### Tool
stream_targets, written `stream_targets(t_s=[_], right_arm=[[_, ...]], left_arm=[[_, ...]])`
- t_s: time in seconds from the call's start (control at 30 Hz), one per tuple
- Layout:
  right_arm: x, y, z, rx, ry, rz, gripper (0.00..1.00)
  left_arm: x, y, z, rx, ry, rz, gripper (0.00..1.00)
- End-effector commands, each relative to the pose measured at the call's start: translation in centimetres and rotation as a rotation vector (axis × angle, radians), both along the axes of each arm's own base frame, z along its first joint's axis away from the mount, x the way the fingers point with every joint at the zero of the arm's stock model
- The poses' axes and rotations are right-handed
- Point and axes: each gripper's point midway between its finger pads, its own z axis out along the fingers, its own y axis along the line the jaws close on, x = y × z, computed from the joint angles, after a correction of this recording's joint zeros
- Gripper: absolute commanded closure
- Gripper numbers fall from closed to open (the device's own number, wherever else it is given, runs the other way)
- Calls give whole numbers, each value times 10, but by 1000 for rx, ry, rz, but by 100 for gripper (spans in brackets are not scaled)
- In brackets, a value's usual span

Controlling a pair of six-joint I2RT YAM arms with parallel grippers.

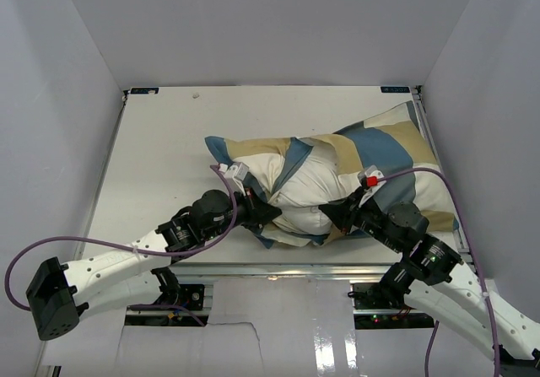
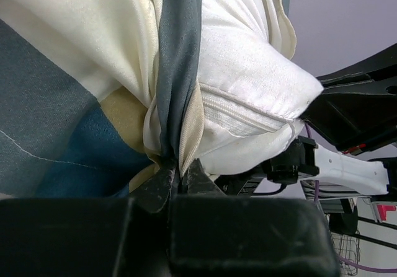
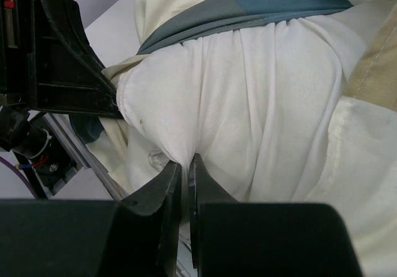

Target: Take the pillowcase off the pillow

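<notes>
Top external view: the left gripper (image 1: 270, 214) is clenched on the blue-edged mouth of the pillowcase (image 1: 375, 145). The pillow (image 1: 305, 187) bulges half out of it on the table (image 1: 152, 166). The right gripper (image 1: 327, 214) is pinched onto the pillow's white fabric.

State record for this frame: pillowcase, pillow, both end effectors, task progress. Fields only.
pillowcase: blue, tan and cream; partly on the pillow, opening toward the arms
pillow: white; near end bulges out of the opening; lies on the table
left end effector: shut on the pillowcase edge, at the blue trim
right end effector: shut on a fold of the bare pillow
progress: pillow not yet out of the pillowcase
</notes>
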Motion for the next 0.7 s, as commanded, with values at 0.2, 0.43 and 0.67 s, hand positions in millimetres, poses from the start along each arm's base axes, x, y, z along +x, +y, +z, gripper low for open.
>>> stream_targets(t_s=[0.2,0.43,0.67], right_arm=[[22,-19,8,10,-56,-144,92],[18,-20,27,12,-74,-128,92],[17,-40,38,28,-115,-196,92]], left_arm=[[27,36,-44,195,-6,114,80],[28,38,-38,180,-13,129,100],[48,66,-49,285,26,317,100]])
